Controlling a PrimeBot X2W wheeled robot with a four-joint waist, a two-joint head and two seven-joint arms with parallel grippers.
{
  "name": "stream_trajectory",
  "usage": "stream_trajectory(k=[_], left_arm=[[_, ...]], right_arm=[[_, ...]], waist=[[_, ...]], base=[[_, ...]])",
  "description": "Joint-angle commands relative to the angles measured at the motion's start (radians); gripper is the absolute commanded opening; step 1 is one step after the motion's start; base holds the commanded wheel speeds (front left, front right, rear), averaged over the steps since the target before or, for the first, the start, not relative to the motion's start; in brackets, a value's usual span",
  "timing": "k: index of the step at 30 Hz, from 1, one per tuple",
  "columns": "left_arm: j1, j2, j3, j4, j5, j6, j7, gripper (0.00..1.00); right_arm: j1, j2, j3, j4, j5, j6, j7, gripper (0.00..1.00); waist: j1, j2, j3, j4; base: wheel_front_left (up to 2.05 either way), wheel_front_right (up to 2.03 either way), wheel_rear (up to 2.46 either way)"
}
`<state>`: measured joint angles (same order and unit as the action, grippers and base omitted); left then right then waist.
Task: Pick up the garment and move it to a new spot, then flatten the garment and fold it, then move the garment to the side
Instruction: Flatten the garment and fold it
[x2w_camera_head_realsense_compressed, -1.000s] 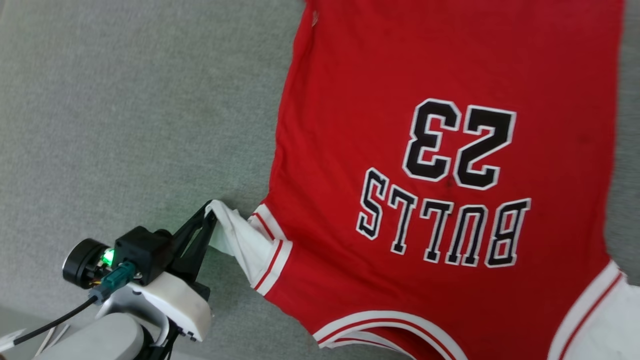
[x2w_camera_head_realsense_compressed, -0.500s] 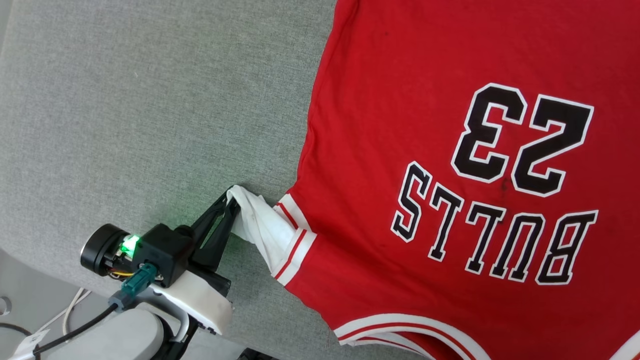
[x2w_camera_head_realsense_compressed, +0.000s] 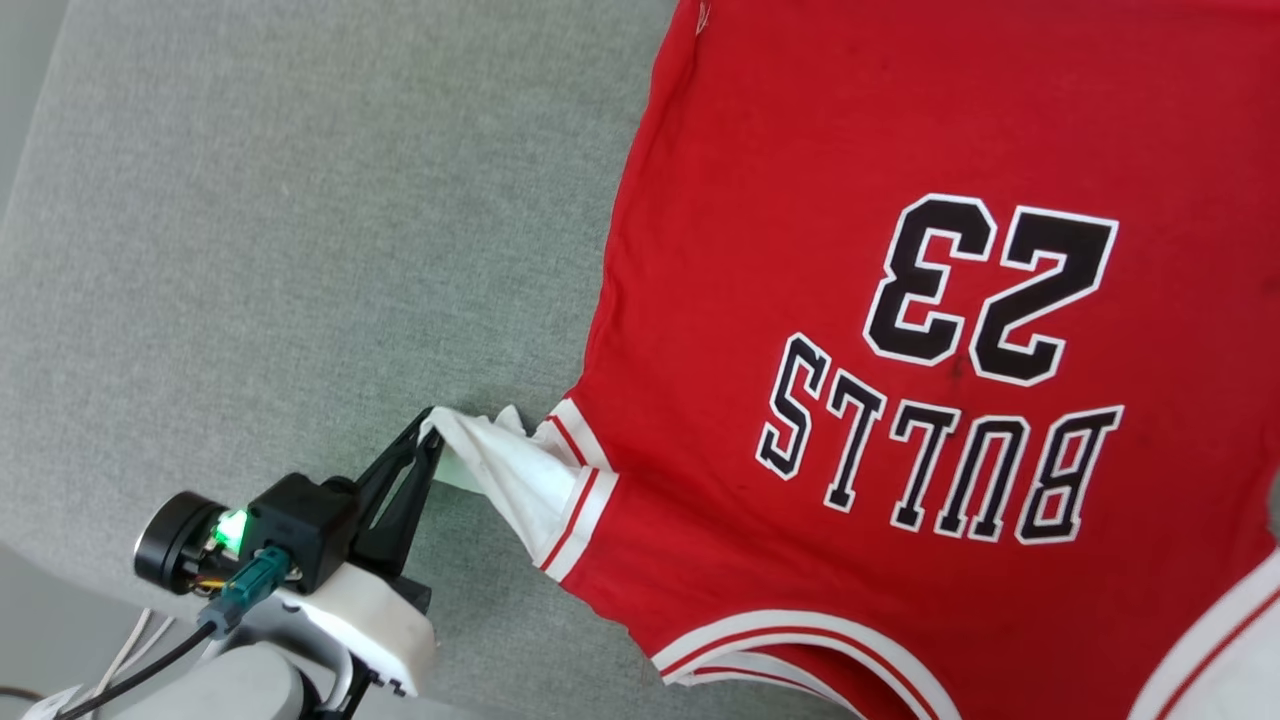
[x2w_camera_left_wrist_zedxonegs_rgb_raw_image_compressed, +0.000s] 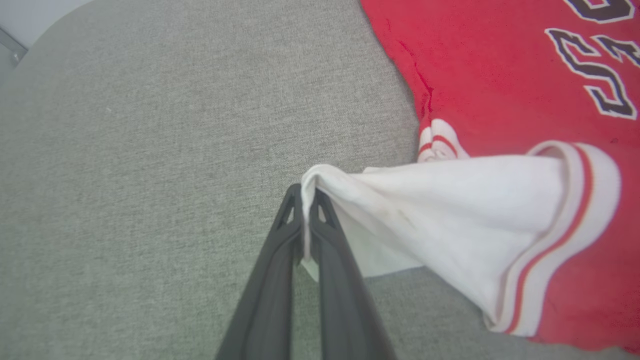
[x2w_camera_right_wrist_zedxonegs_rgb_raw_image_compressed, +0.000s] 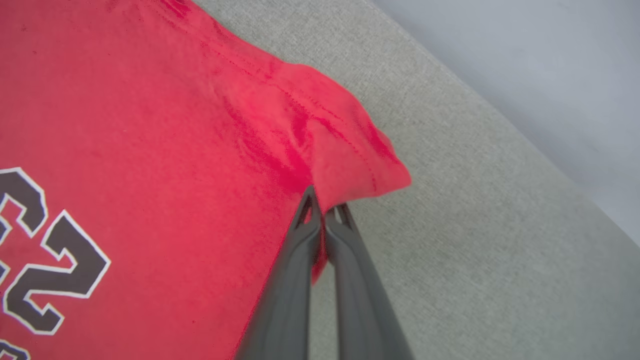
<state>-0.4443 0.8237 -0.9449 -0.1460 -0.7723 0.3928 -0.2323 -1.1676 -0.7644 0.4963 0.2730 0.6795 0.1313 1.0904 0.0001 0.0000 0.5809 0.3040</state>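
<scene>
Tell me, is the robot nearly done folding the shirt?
Not yet. Done: the shirt lies mostly flat, print up, on the grey surface. In hand: the left jaws pinch the white sleeve; the right jaws pinch a red corner. Left: folding it and moving it aside.

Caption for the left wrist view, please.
Left gripper shut on the white sleeve of the red jersey, over a grey fabric surface.
</scene>
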Motion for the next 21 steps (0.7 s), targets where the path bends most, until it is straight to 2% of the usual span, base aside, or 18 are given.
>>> stream_trajectory(k=[1,7,13,15,21], left_arm=[[0.023,0.011,0.006,0.004,-0.01,0.009,-0.006,0.0],[0.078,0.033,0.023,-0.007,-0.041,0.032,-0.014,0.0],[0.138,0.056,0.041,-0.019,-0.071,0.055,-0.02,0.0],[0.147,0.06,0.045,-0.022,-0.077,0.058,-0.021,0.0],[0.192,0.077,0.055,-0.027,-0.091,0.071,-0.026,0.0]], right_arm=[[0.005,-0.034,0.022,-0.024,0.018,-0.001,-0.024,0.0],[0.08,-0.15,0.079,-0.156,0.102,-0.001,-0.078,0.0],[0.256,-0.289,0.124,-0.3,0.172,-0.001,-0.131,0.0],[0.291,-0.306,0.123,-0.317,0.186,-0.001,-0.147,0.0],[0.552,-0.385,0.108,-0.347,0.241,-0.001,-0.242,0.0]], waist=[[-0.0001,0.0,-0.066,-0.045],[-0.0001,0.0,-0.14,-0.105],[-0.0001,0.0,-0.205,-0.166],[-0.0001,0.0,-0.213,-0.174],[-0.0001,0.0,-0.258,-0.215]], base=[[0.0,0.0,0.0],[0.0,0.0,0.0],[0.0,0.0,0.0],[0.0,0.0,0.0],[0.0,0.0,0.0]])
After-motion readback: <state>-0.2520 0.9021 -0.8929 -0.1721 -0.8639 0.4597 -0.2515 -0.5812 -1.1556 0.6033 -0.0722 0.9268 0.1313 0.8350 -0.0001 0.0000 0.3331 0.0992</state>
